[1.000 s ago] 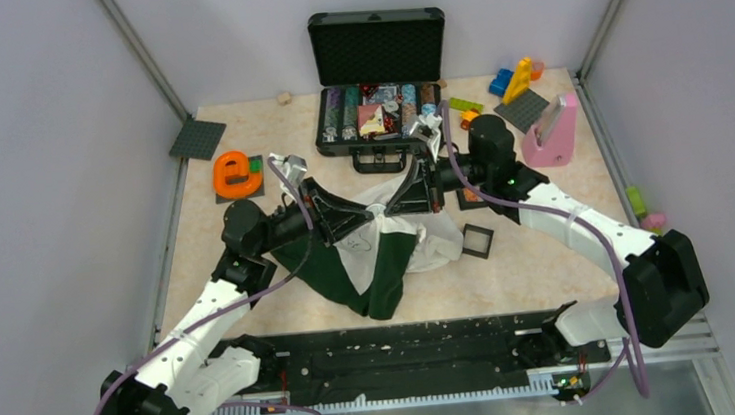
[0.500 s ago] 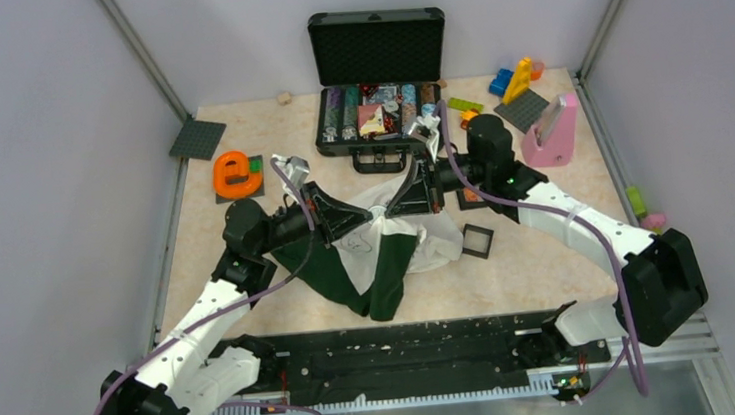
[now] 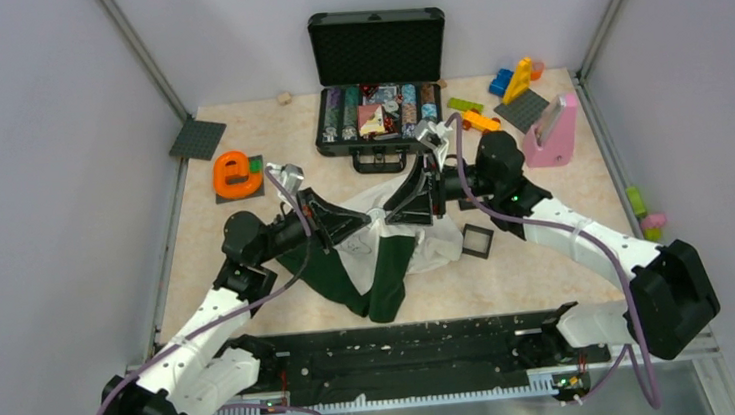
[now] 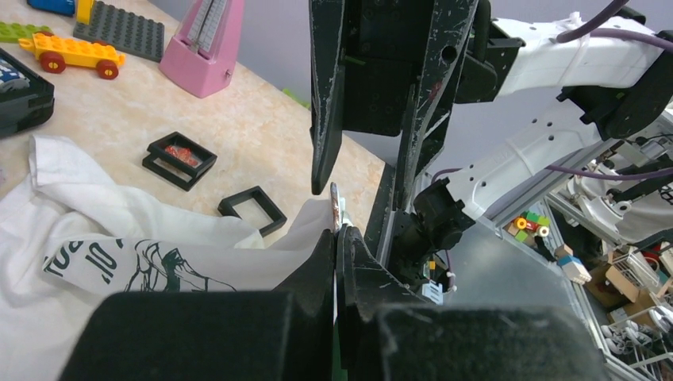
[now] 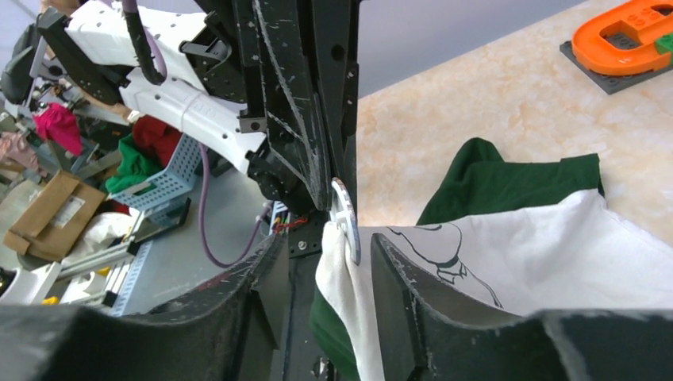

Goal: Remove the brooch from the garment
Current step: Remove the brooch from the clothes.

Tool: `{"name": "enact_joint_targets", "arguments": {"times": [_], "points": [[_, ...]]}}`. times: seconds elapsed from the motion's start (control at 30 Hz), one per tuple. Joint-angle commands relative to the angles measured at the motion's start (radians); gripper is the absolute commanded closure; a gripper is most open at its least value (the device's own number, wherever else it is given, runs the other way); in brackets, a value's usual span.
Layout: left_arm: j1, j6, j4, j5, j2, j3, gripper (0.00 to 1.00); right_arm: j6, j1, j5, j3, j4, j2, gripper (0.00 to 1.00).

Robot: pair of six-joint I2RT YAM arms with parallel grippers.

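Looks to be the pull-off step itself, begun but not finished. Found at the 12 o'clock edge of the garment (image 5: 508, 254), near mid-table and raised above the table (image 3: 548, 252): the brooch (image 5: 346, 228), a small disc shown edge-on, seemingly reddish on one face. Pinched by the rim between the shut fingers of the left gripper (image 4: 336, 236), reaching in from 9 o'clock in the top view. Not free yet, judging by the white fold hanging from its back. Straddled by the right gripper (image 5: 327, 248), in from 2 o'clock, jaws parted and not clamped on disc or fold. Next, probably: close the right fingers on the cloth just under the disc, hold it there, then draw the left gripper back toward 9 o'clock, slowly and straight, to slide the pin out without tearing. Cannot tell how the pin fastens.
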Motion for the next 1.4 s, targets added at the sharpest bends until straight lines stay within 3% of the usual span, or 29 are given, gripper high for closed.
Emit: {"name": "enact_joint_targets", "arguments": {"times": [0.0, 0.3, 0.43, 0.7, 0.93, 0.97, 1.07, 1.37], "points": [[-0.002, -0.059, 0.15, -0.009, -0.019, -0.002, 1.0, 0.002, 0.016, 0.066, -0.023, 0.109, -0.043, 0.54], [-0.002, -0.068, 0.163, 0.008, -0.022, 0.0, 1.0, -0.005, 0.027, 0.091, -0.04, 0.148, -0.007, 0.42], [-0.002, -0.067, 0.165, 0.012, -0.018, -0.001, 1.0, 0.037, 0.037, 0.067, -0.046, 0.219, 0.016, 0.55], [-0.002, -0.063, 0.165, 0.009, -0.023, -0.002, 1.0, 0.047, 0.051, 0.065, -0.039, 0.237, 0.035, 0.64], [-0.002, -0.051, 0.153, 0.001, -0.028, -0.003, 1.0, 0.044, 0.056, 0.06, -0.037, 0.227, 0.038, 0.8], [-0.002, -0.05, 0.151, 0.001, -0.028, -0.003, 1.0, 0.04, 0.057, 0.058, -0.036, 0.22, 0.038, 0.8], [-0.002, -0.046, 0.148, 0.001, -0.028, -0.002, 1.0, 0.03, 0.059, 0.051, -0.042, 0.211, 0.034, 0.63], [-0.002, -0.045, 0.15, 0.007, -0.029, 0.005, 1.0, -0.002, 0.059, 0.055, -0.065, 0.19, 0.04, 0.54]]}}
